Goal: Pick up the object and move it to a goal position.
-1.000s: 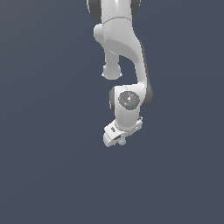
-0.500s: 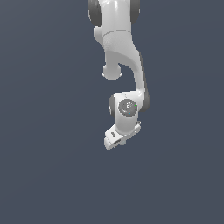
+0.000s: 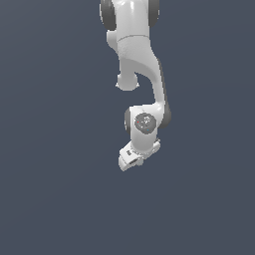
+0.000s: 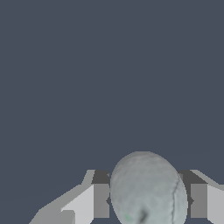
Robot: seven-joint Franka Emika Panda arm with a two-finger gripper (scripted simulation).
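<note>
Ball (image 4: 146, 190) clamped between claw (image 4: 145, 201) fingers (image 4: 101, 200).

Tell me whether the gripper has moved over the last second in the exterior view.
Yes, slightly. The gripper has moved a little down in the frame and toward the exterior view's left, judged against the arm's top at the upper edge.

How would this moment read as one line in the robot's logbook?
arm: reaching down | gripper: around ball | ball: between fingers | goal: not visible

Flat, even simulator light, no cast shadows or glare (renders slightly soft).
</note>
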